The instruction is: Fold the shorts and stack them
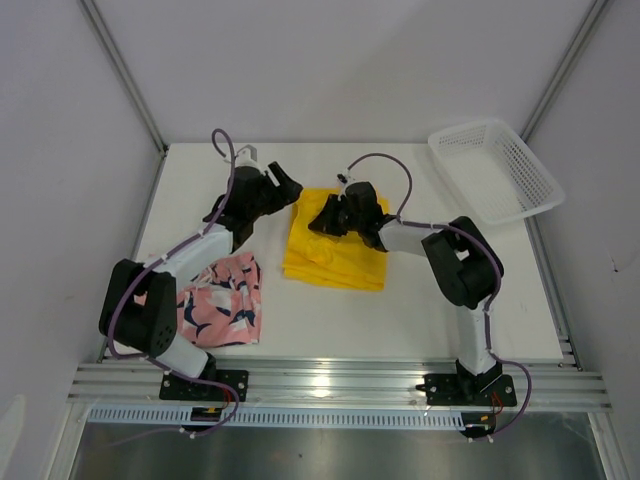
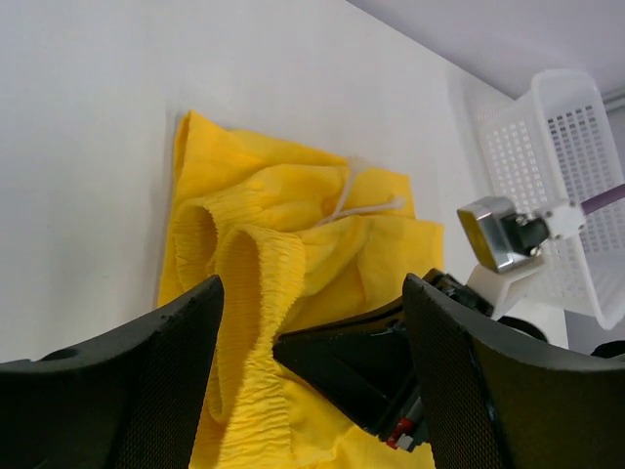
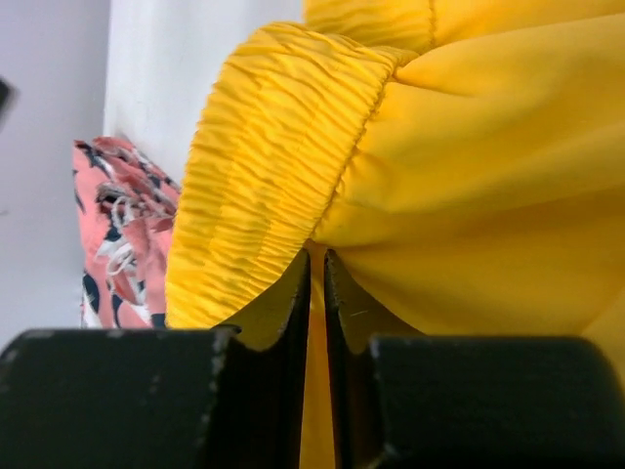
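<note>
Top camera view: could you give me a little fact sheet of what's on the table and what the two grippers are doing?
Surface: white table
Centre: bright yellow fabric shorts, rumpled, elastic waistband bunched
Near left: pink leaf-print fabric shorts, lying apart from the yellow pair
Far right: white plastic mesh basket
Left gripper: open, over the yellow shorts
Right gripper: almost closed, just above the yellow fabric

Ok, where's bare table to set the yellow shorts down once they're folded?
Bare table runs along the near edge, between the pink shorts and the right arm's base; also right of that arm, nearer than the basket. Crowded: the middle, with the left arm beside the yellow shorts.
</note>
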